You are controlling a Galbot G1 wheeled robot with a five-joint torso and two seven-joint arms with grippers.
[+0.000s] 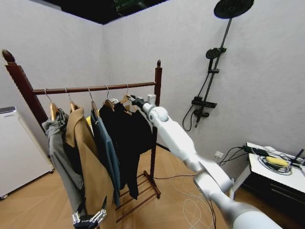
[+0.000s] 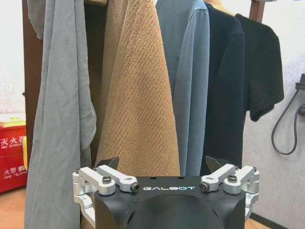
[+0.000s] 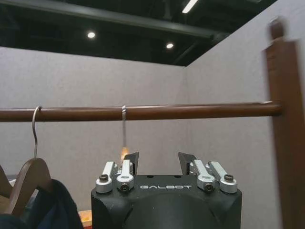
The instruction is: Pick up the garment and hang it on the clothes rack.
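The right pincer [image 1: 132, 100] is raised at the end of the outstretched white arm, just beneath the rail of the tall dark reddish-brown wooden clothes rack [image 1: 156, 90], near its right-hand post. In the right wrist view its two dark fingers [image 3: 132, 161] stand apart, and the thin metal hook [image 3: 124, 125] of a hanger drops from the rail [image 3: 143, 112] just left of them; whether the fingers press on anything cannot be told from here. That hook belongs to the pale wooden hanger [image 1: 125, 99] carrying the plain black short-sleeved garment [image 1: 128, 138], which hangs on the rail as the rightmost piece, its shoulder just below the pincer.

Next to it along the rail hang another dark garment, a blue-grey jacket [image 1: 108, 157], a long tan coat [image 1: 88, 167] and a grey garment [image 1: 59, 152], each on its own hanger.

The left pincer [image 1: 88, 218] sits low in front of the coats, its fingers [image 2: 108, 163] spread wide with nothing between them, the tan coat's hem [image 2: 138, 119] just beyond.

On the wall behind is a black shower fitting [image 1: 209, 86], and a white table [image 1: 281, 174] with cables stands to the right.
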